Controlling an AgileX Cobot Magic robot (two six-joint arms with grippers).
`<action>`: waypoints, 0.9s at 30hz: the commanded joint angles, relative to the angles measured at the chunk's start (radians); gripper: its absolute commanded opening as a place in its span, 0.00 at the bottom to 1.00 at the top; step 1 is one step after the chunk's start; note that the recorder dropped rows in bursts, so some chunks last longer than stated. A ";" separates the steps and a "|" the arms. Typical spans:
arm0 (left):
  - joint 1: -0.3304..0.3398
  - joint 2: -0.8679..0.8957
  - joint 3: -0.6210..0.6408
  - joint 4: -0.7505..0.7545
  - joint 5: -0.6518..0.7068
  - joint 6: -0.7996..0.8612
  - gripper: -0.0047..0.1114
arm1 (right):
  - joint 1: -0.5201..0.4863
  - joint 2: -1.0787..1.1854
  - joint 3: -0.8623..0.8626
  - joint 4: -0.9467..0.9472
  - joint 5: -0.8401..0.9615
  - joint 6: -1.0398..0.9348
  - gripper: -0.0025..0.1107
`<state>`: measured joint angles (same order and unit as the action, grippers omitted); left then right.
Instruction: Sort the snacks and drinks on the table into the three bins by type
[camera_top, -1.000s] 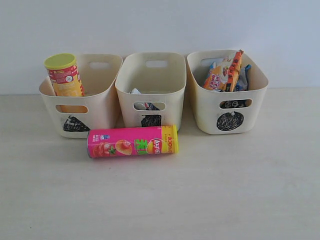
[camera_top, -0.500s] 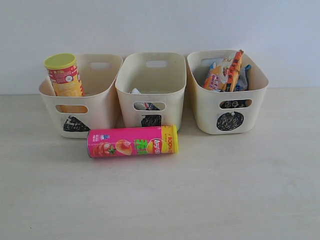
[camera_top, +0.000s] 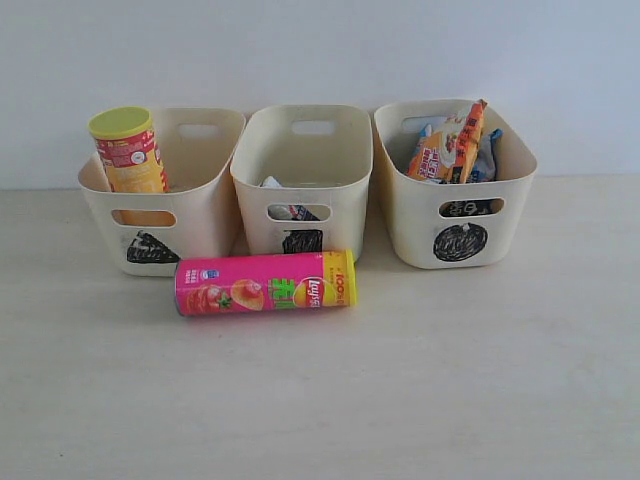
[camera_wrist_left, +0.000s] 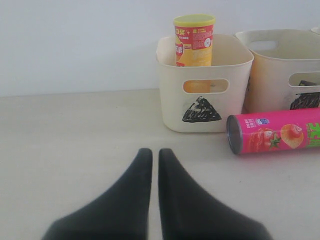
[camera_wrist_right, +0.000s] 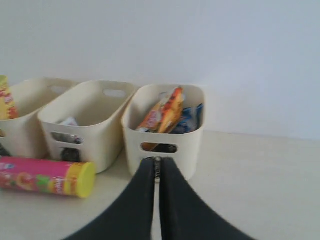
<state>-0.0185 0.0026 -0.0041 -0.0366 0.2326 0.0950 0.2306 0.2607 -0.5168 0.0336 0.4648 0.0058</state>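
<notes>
You had three cream bins in a row across the upper middle of the exterior frame, against the pale wall. The triangle bin (camera_top: 205, 225) sat at the left, the square bin (camera_top: 340, 195) in the centre and the circle bin (camera_top: 410, 230) at the right.

The yellow tube (camera_top: 128, 152) stood upright in the triangle bin at its left end, its yellow-green lid well above the rim. The pink tube (camera_top: 264, 283) lay on its side on the surface (camera_top: 450, 380), just in front of the gap between the triangle and square bins, with its yellow end pointing to the right of the frame.

The orange bag (camera_top: 452, 142) stood on edge in the circle bin and poked over the rim, with the blue bag (camera_top: 488, 152) right behind it. Low inside the square bin only a white corner (camera_top: 271, 183) and a dark patch behind the handle slot showed; you could not tell them apart as cartons.

Your left fingers (camera_wrist_left: 148, 159) were pressed nearly together, holding nothing, above bare surface short of the triangle bin. Your right fingers (camera_wrist_right: 150, 169) were likewise closed and empty, in front of the circle bin.
</notes>
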 joint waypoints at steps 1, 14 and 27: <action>-0.003 -0.003 0.004 -0.003 -0.003 0.003 0.07 | -0.092 -0.040 0.005 -0.171 -0.018 0.049 0.02; -0.003 -0.003 0.004 -0.003 -0.003 0.003 0.07 | -0.287 -0.146 0.177 -0.203 -0.208 0.110 0.02; -0.003 -0.003 0.004 -0.003 -0.005 0.003 0.07 | -0.291 -0.261 0.513 -0.194 -0.330 0.262 0.02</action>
<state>-0.0185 0.0026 -0.0041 -0.0366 0.2326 0.0950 -0.0575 0.0076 -0.0468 -0.1591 0.1494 0.2399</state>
